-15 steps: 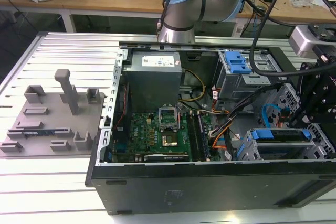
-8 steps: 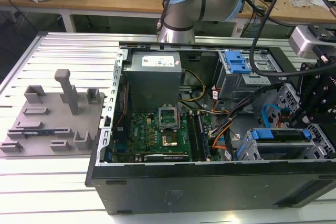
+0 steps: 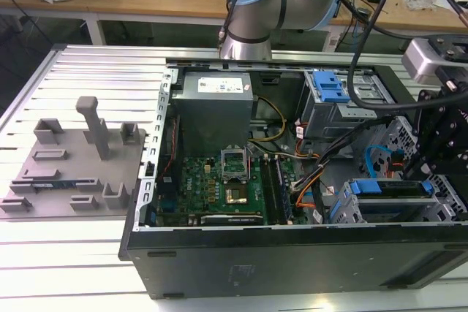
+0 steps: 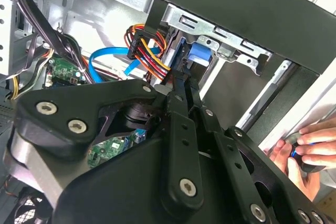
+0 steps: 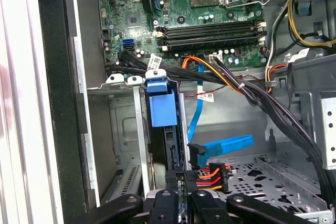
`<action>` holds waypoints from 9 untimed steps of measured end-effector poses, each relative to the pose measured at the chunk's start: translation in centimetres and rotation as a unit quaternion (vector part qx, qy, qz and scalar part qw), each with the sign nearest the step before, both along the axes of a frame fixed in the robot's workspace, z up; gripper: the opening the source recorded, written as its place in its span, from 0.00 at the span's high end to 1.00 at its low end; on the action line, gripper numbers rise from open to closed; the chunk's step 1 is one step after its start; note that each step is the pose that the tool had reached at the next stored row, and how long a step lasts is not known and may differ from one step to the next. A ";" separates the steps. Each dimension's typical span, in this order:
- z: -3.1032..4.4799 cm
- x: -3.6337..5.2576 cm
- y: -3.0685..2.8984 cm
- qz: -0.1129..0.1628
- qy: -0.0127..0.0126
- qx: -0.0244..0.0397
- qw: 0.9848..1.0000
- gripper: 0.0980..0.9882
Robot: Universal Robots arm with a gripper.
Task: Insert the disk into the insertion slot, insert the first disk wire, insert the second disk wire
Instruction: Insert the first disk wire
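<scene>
My pincer is down inside the open computer case. Its fingers are drawn narrow with only a sliver of gap, and I cannot tell whether anything is pinched between them. The disk sits in the slot at the lower right of the exterior view. Its thin edge faces up and its long axis runs across the frame. The end with the blue carrier points to the exterior view's left, toward the green circuit board. In the first wrist view my fingertips are at the disk's near end. A plug with red, yellow and orange wires lies just beside them, and a blue ribbon cable is close by. In the second wrist view a person's hand rests outside the case wall.
</scene>
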State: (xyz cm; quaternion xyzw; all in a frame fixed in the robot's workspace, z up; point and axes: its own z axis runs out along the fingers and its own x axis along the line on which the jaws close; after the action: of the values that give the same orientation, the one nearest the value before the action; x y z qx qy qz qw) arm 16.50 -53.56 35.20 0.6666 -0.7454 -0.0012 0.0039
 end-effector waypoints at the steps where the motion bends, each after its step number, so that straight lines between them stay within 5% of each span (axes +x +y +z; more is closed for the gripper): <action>1: -0.01 0.00 0.00 0.000 0.000 0.000 1.000 0.93; 9: -0.16 0.00 -0.05 0.000 0.000 0.000 1.000 0.93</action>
State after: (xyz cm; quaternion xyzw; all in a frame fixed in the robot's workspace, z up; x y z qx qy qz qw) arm 16.50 -53.60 35.04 0.6666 -0.7454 -0.0012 0.0039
